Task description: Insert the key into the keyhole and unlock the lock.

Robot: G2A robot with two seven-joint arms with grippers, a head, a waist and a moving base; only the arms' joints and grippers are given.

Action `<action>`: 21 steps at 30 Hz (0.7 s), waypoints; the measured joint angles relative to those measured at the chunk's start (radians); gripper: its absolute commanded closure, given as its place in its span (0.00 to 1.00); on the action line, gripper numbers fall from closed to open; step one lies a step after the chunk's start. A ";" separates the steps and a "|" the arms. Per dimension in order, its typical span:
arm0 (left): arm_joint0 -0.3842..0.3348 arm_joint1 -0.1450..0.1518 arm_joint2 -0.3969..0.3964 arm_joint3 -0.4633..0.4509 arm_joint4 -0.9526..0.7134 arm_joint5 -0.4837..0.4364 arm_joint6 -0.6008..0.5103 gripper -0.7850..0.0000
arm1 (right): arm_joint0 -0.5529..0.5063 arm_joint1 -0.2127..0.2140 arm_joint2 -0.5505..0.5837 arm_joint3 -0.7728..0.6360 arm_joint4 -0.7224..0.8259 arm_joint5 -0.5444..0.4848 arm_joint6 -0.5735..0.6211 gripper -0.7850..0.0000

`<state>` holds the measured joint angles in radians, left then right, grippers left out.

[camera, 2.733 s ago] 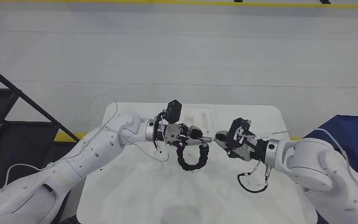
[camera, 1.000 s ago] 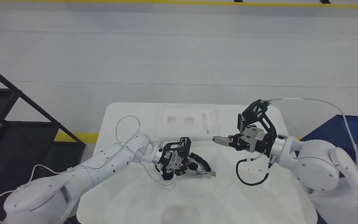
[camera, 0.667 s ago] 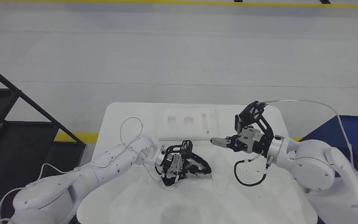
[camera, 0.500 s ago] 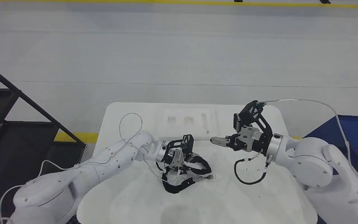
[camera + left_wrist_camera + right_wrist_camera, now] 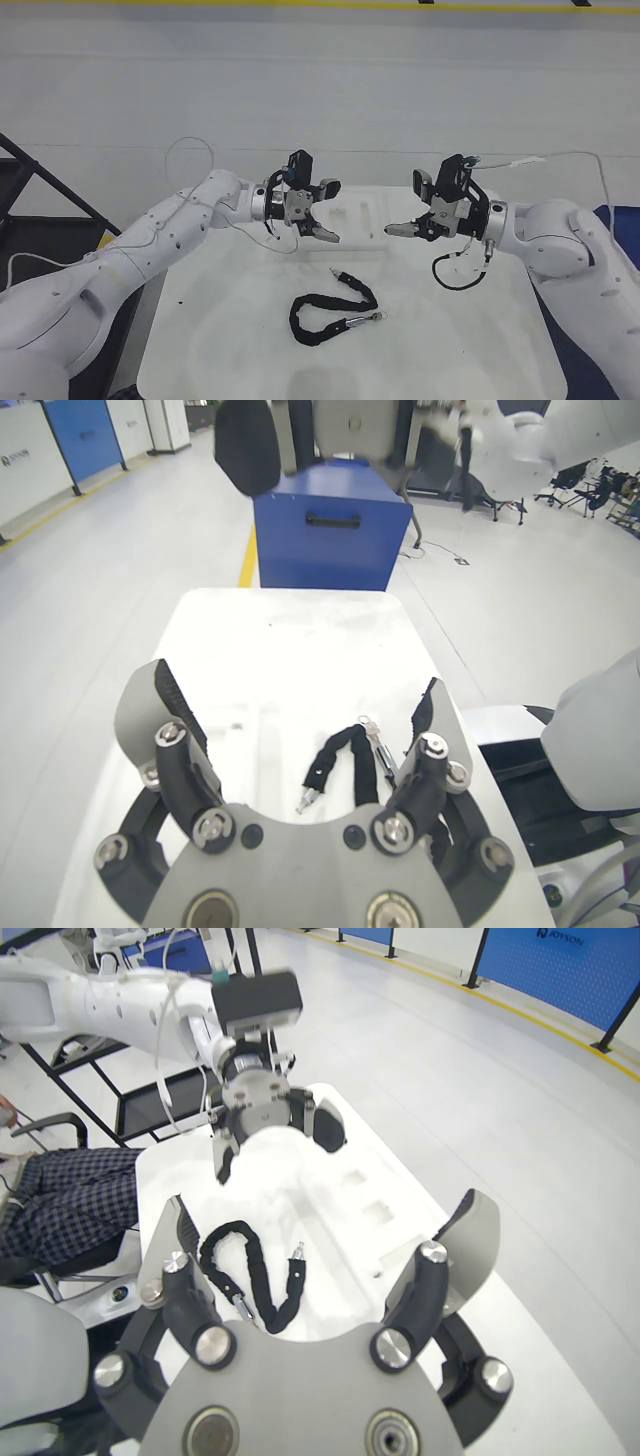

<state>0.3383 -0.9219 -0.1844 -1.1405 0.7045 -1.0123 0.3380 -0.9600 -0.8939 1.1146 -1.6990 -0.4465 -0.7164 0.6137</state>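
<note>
Left gripper (image 5: 329, 211) and right gripper (image 5: 407, 205) both hang empty with jaws spread wide, facing each other above a white moulded tray (image 5: 352, 212) at the table's (image 5: 230, 340) far side. I see the chain lock (image 5: 296, 320) lying loose on the table nearer the robot, apart from both. It is curled in a loop, its pin end (image 5: 336, 272) pointing toward the tray and the key (image 5: 380, 316) sticking out toward the right arm's side.

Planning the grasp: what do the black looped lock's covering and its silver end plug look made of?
The black looped lock looks sheathed in matte woven fabric, wrinkled and bunched along its curves. Its silver end plug looks like polished metal, given bright glints.
</note>
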 measured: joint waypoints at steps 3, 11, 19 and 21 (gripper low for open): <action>-0.058 0.015 0.008 0.015 -0.002 0.000 0.013 0.00 | 0.078 -0.014 -0.032 0.107 -0.020 -0.074 -0.033 0.00; -0.161 0.034 0.014 0.049 -0.050 0.000 -0.031 0.00 | 0.263 -0.047 -0.094 0.302 -0.075 -0.205 -0.082 0.00; -0.184 0.045 0.014 0.037 -0.067 0.000 -0.054 0.00 | 0.394 -0.075 -0.146 0.420 -0.059 -0.257 -0.095 0.00; -0.184 0.045 0.014 0.036 -0.067 0.000 -0.053 0.00 | 0.409 -0.077 -0.150 0.431 -0.053 -0.259 -0.092 0.00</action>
<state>0.1548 -0.8773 -0.1700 -1.1042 0.6375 -1.0123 0.2854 -0.5512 -0.9713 0.9641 -1.2683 -0.4993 -0.9759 0.5219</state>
